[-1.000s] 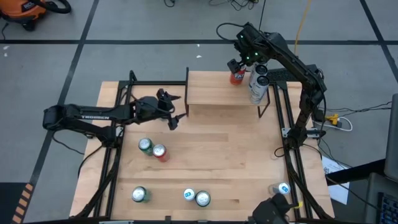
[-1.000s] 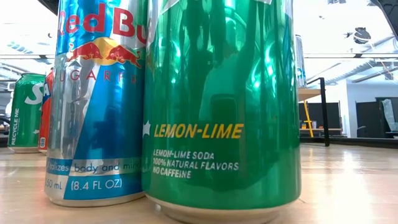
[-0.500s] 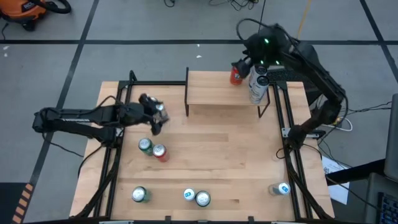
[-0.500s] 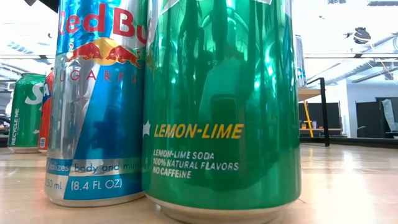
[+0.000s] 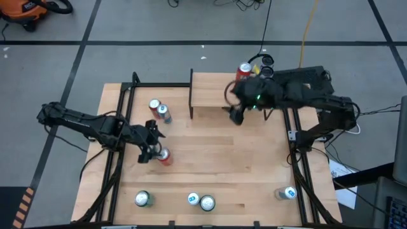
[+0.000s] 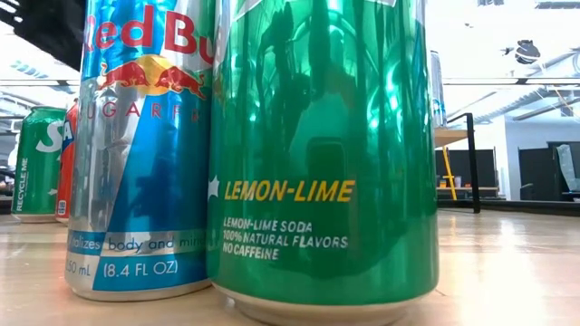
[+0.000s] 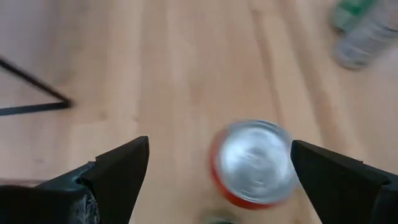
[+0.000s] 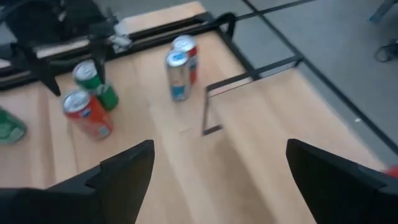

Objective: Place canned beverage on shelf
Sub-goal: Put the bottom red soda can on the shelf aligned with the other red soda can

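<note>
Looking down at the table, your left gripper (image 5: 147, 147) hangs with fingers spread wide right over the red can (image 7: 252, 163) at mid-left, nothing clamped. Your right gripper (image 5: 233, 111) is over the shelf (image 5: 216, 91) at the far side, fingers apart and empty too. Another red can (image 5: 243, 70) shows at the shelf's far right corner, though I can't quite tell if it's standing on the board.

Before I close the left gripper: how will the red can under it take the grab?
The red can stands upright, tall and narrow, so an off-centre touch from the open left gripper could tip it, and then it would likely roll. Its smooth round wall may slip or twist. The green can close beside it could get knocked.
</note>
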